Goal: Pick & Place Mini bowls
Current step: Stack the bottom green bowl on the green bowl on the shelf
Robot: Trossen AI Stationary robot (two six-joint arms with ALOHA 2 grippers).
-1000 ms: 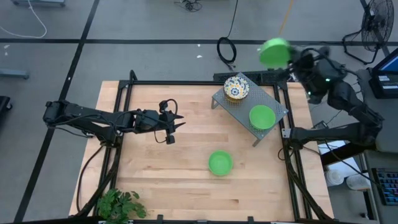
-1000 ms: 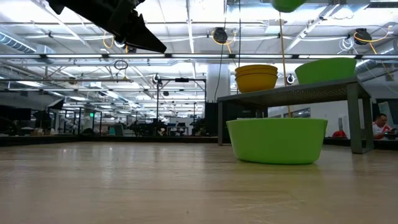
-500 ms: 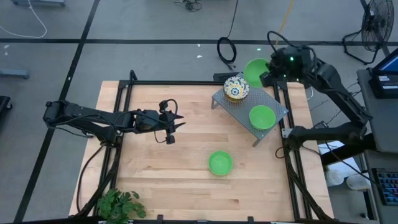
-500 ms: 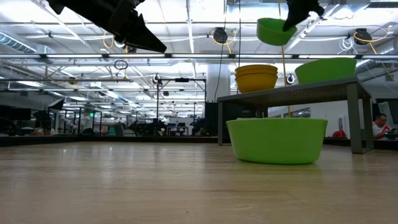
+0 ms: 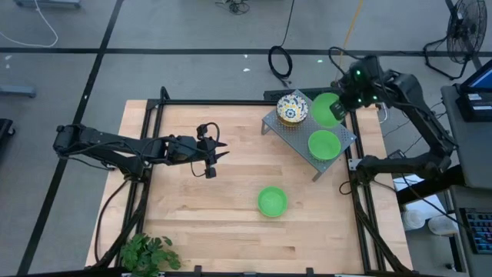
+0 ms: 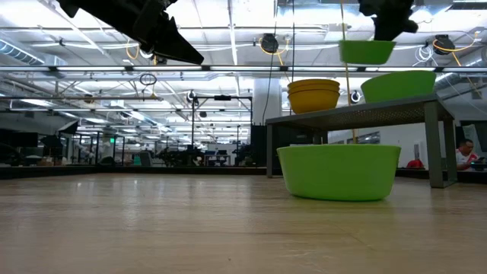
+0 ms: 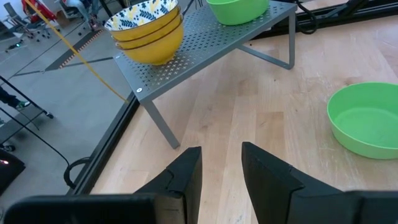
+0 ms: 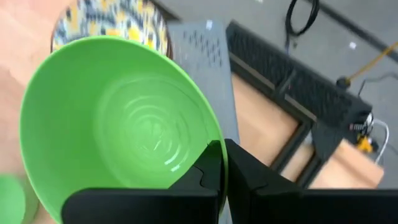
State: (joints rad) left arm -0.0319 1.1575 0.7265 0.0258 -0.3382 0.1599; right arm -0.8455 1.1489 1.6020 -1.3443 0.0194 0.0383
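My right gripper (image 5: 340, 104) is shut on a plain green mini bowl (image 5: 326, 109), which hangs above the far right part of the grey perforated rack (image 5: 296, 132). On the rack stand a stack of yellow, floral-lined mini bowls (image 5: 292, 108) and another green bowl (image 5: 324, 144), each on its base. A third green bowl (image 5: 272, 201) sits on the wooden table in front of the rack. My left gripper (image 5: 218, 152) hovers open over the table's middle left, nothing between its fingers (image 7: 186, 180). My right gripper pinches the green bowl's rim (image 8: 214, 144), one finger (image 8: 202, 177) inside the bowl and the other outside its wall. The fingers slant down from above, on the bowl's far right side. The bowl (image 6: 366, 51) hangs level, mouth up, clear of the rack.
A potted plant (image 5: 150, 254) stands at the table's near left corner. A black frame (image 5: 157, 115) runs round the table. Free wood lies left of and in front of the rack. A person (image 6: 464, 154) sits in the room beyond.
My right gripper has swung in from beyond the table's far right corner toward the rack, sinking and tipping its fingers downward. The green bowl has come with it, going from tilted to level, and now hangs above the rack's far right part.
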